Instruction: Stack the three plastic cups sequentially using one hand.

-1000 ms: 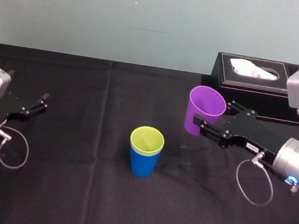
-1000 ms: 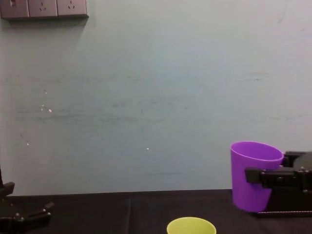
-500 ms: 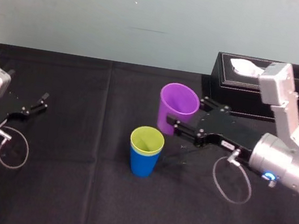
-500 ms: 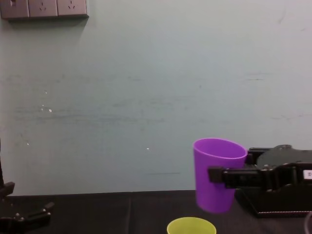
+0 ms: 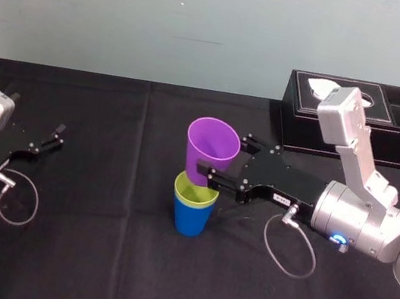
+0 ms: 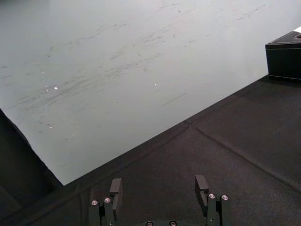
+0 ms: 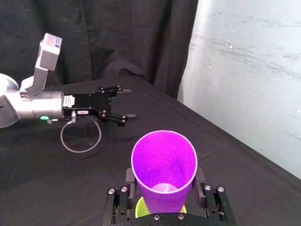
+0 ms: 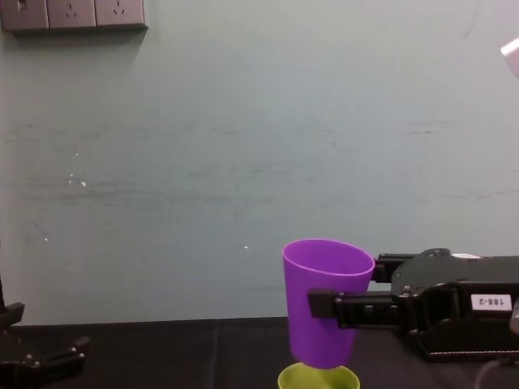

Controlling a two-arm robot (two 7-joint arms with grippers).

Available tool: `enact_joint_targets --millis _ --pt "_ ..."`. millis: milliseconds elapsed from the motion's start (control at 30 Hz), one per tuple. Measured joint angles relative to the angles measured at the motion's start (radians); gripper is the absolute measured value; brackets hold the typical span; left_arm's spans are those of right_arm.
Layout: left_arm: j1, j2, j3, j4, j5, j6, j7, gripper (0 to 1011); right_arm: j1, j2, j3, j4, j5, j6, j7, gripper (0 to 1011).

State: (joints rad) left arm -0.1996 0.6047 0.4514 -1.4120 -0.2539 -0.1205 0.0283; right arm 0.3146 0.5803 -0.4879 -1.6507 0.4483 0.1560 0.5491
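Observation:
My right gripper [image 5: 223, 159] is shut on the purple cup [image 5: 210, 150], one finger on each side of its wall. It holds the cup upright and slightly tilted, directly over the yellow-green cup [image 5: 195, 189], which is nested in the blue cup [image 5: 191, 218] at the table's middle. In the chest view the purple cup [image 8: 326, 298] has its base level with the yellow-green rim [image 8: 318, 376]. The right wrist view looks down into the purple cup [image 7: 163, 165], with a bit of yellow-green cup [image 7: 140, 207] below it. My left gripper [image 5: 51, 139] rests open at the far left.
A black tissue box [image 5: 359, 119] stands at the back right, behind my right arm. Black cloth [image 5: 90, 254] covers the table, with free room to the left and front of the stack. The left gripper [image 6: 159, 188] has nothing between its fingers.
My right gripper has carried the purple cup leftward and slightly toward the front, from near the tissue box to directly above the yellow-green and blue stack. The left arm has not moved.

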Motion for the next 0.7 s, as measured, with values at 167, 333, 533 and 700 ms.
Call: enact_joint_targets --millis 167,333,533,700 --pt "0.0 0.0 0.0 0.0 0.0 0.0 0.0 1010 0.0 -0.001 -0.01 -0.001 -0.001 0.0 0.001 721" --pt "0.0 0.0 0.0 0.0 0.0 0.0 0.0 1010 0.001 -0.003 -0.016 0.002 -0.002 -0.002 0.001 721" --pt "0.0 0.0 0.0 0.0 0.0 0.0 0.0 1010 0.002 -0.008 -0.02 0.012 -0.006 -0.002 -0.001 722" --pt "0.0 0.0 0.0 0.0 0.0 0.0 0.0 1010 0.002 -0.01 -0.021 0.016 -0.006 -0.003 -0.003 721"
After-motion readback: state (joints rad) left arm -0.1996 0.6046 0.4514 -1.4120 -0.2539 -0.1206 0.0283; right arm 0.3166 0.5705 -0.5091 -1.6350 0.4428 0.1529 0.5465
